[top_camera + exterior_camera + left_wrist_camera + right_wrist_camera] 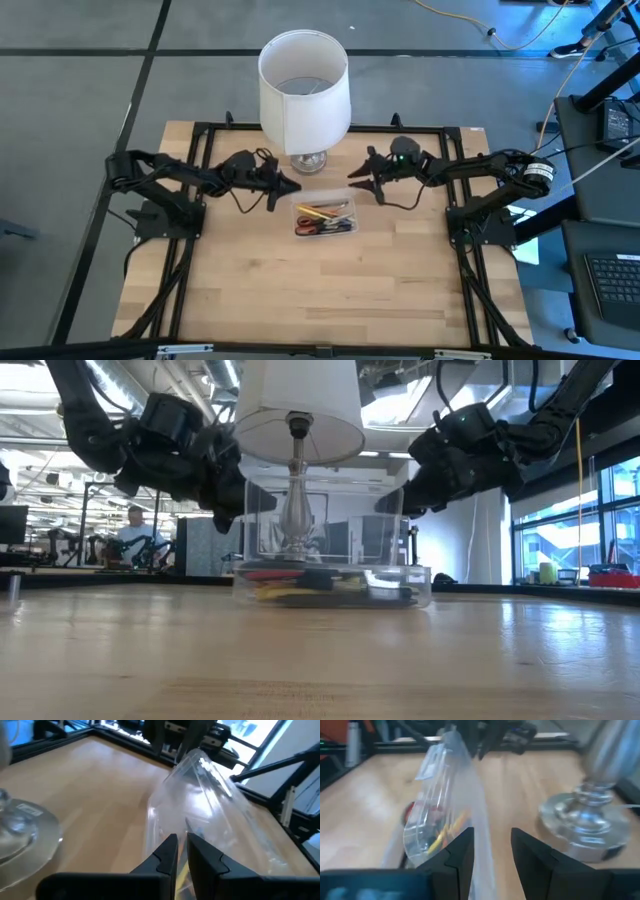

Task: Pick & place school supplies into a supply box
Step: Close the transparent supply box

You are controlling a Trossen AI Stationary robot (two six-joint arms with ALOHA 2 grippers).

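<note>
- I see the supply box [325,218] mid-desk [300,290], school supplies [327,221] inside, its lid [210,800] raised.
- My left end effector [290,185] pinches the lid's edge.
- My right end effector [357,178] stands open around the lid's other end.
- The lamp [305,95] stands just behind.

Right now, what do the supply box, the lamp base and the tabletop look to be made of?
The supply box looks like clear, glossy plastic: the pens inside show through its walls. The lamp base appears to be clear glass or polished metal; its bright reflections leave that open. The tabletop looks like light wood with a smooth finish, showing plank seams and grain.
</note>
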